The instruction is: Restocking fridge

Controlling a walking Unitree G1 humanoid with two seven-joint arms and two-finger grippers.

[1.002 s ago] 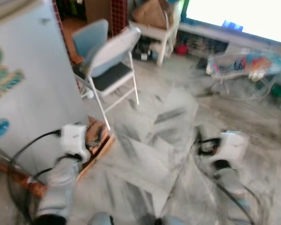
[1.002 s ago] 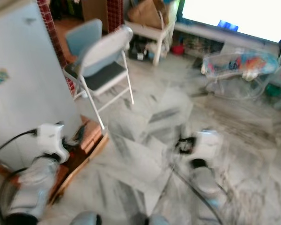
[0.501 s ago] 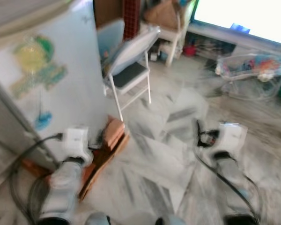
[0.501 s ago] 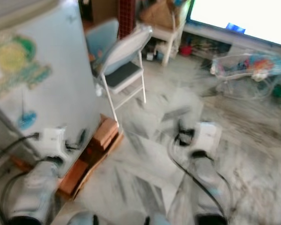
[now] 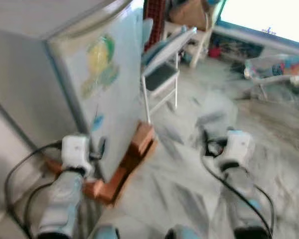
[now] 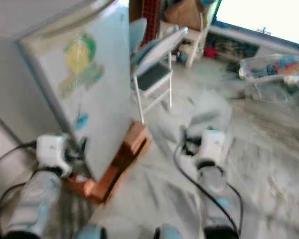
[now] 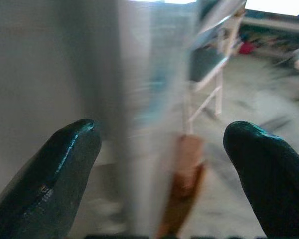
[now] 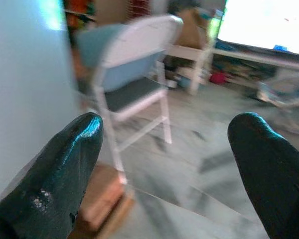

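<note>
Marble floor (image 5: 189,189) view swung toward fridge (image 5: 107,84) (blurred); both grippers' fingers (image 7: 50,184) apart, empty.

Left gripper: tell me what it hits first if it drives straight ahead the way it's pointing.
Most likely the fridge. The left gripper, fingers apart, points at the fridge's near corner edge, with the wooden base below it. The picture is blurred, so depth is uncertain.

A pale fridge (image 5: 89,74) with colourful stickers is standing at left on a wooden base (image 5: 127,164). A folding chair (image 5: 162,64) is sitting just beyond it. Both silver arms are reaching forward over the marble floor (image 5: 189,179).
</note>
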